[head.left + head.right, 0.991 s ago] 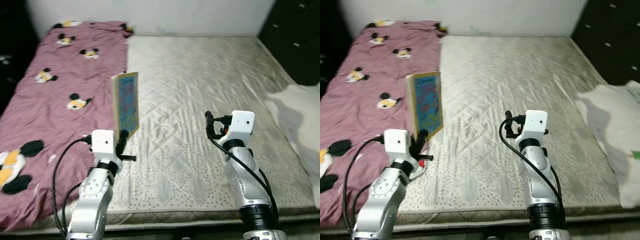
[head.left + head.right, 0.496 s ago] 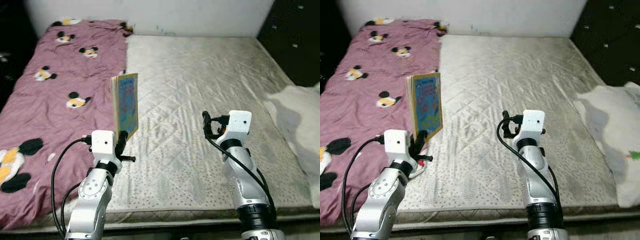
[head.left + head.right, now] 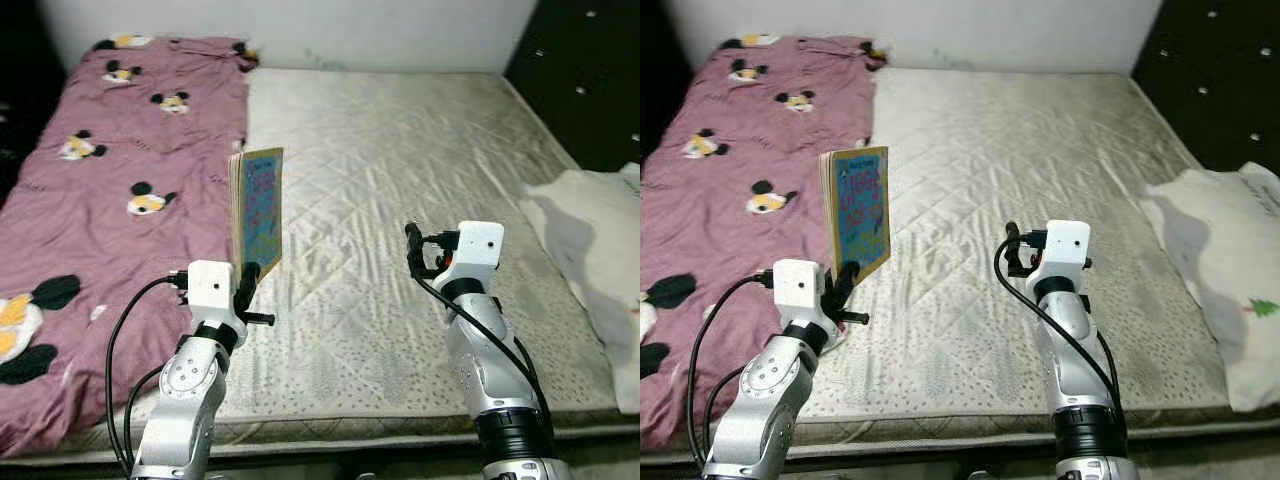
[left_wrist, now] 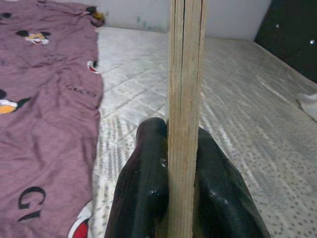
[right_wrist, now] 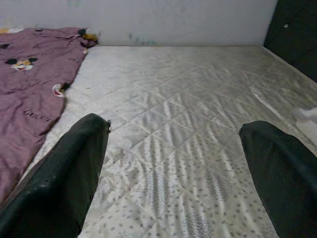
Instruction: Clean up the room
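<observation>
My left gripper [image 3: 246, 281] is shut on the lower edge of a thin book [image 3: 259, 210] with a blue patterned cover, held upright above the bed's front left part. In the left wrist view the book [image 4: 184, 99] stands edge-on between the two black fingers [image 4: 143, 193]. My right gripper [image 3: 413, 248] is raised over the bare mattress [image 3: 400, 170] toward the front right, open with nothing in it. Its fingers [image 5: 59, 173] show wide apart over the quilted surface.
A maroon blanket [image 3: 110, 170] with cartoon mouse prints covers the bed's left side. A white pillow [image 3: 600, 240] lies at the bed's right edge. Dark furniture [image 3: 590, 70] stands at the back right. A white wall [image 3: 300, 25] runs behind the bed.
The camera has shifted slightly, so the whole scene moved. The book tilted a little to the right in my left gripper; both arms hold about the same pose.
</observation>
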You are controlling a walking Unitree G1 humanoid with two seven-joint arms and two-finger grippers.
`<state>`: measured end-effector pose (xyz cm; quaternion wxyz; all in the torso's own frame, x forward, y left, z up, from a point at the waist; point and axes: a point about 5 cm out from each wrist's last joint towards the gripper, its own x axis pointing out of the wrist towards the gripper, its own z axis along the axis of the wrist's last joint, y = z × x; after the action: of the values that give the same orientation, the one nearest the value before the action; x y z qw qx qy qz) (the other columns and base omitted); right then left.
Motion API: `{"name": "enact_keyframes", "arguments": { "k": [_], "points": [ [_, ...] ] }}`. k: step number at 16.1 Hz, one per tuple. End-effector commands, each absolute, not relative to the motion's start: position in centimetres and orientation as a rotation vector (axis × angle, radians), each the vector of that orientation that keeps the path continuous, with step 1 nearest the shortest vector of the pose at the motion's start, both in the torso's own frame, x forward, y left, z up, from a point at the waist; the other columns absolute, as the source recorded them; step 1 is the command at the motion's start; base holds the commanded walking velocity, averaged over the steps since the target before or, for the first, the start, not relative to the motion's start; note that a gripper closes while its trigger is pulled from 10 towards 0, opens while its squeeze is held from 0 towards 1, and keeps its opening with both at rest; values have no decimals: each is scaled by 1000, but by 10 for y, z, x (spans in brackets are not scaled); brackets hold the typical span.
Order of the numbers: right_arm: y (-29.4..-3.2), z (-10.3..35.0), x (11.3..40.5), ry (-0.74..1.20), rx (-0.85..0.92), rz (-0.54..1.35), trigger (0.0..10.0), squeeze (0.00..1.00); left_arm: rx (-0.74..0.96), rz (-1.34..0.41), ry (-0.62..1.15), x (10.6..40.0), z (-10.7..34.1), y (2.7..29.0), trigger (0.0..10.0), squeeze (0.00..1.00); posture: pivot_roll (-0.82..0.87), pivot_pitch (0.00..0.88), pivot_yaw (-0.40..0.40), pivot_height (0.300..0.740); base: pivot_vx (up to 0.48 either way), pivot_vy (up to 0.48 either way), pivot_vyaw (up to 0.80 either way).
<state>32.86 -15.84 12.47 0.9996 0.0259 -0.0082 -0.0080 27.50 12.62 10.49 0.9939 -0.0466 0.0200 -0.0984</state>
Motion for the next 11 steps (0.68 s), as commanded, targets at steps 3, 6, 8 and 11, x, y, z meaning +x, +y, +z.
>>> {"name": "enact_keyframes", "arguments": {
  "k": [3, 6, 8, 11],
  "points": [
    [-160, 124, 329, -15, 48, -18, 10000, 0, -95, -216, 0, 276, 112, 123, 10000, 0, -7, 99, -30, 740, 0, 0, 0],
    [-160, 124, 329, -14, 43, -15, 10000, 0, -94, -213, 3, 276, 111, 123, 10000, 0, -8, 97, -30, 740, 0, -204, 0],
    [-160, 123, 329, -13, 42, -14, 10000, 0, -94, -212, 3, 276, 111, 124, 10000, 0, -8, 100, -32, 740, 0, -307, 0],
    [-160, 122, 329, -11, 41, -16, 10000, 0, -97, -213, 6, 276, 110, 123, 10000, 0, -10, 103, -31, 740, 0, -315, 0]
  ]
}}
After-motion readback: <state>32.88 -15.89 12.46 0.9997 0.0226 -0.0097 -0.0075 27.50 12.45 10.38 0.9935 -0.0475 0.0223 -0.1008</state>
